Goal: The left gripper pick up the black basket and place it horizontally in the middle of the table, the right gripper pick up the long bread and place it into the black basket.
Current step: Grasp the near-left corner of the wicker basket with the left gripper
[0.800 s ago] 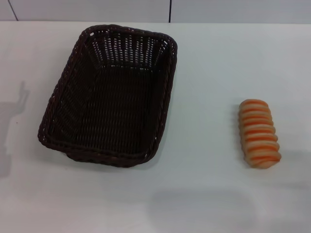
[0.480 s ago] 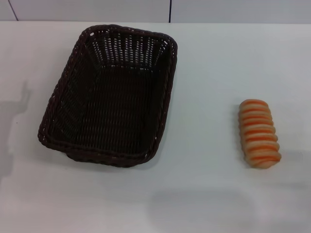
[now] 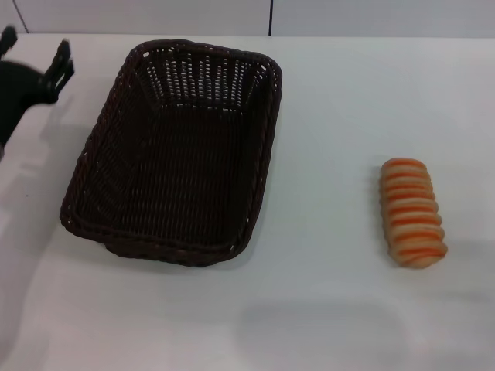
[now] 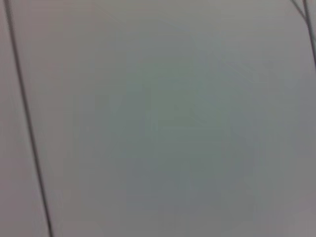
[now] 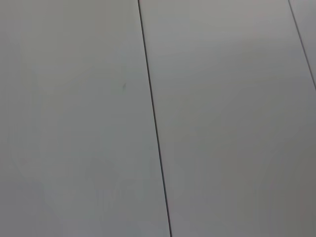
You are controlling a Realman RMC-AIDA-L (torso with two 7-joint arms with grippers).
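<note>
Nearby, oblong tan long bread with orange cross stripes (image 3: pixel 412 212) lies on plain white worktop (image 3: pixel 332 116), right side, well apart from large dark woven wicker black basket (image 3: pixel 176 151), left of centre, lengthwise near-to-far. Farther, black left end effector (image 3: pixel 35 56) at far left, fingers apart, beside basket's far corner, not touching. Right end effector unseen.

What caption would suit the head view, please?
Left gripper open beside the empty black basket; long bread apart on the table.
</note>
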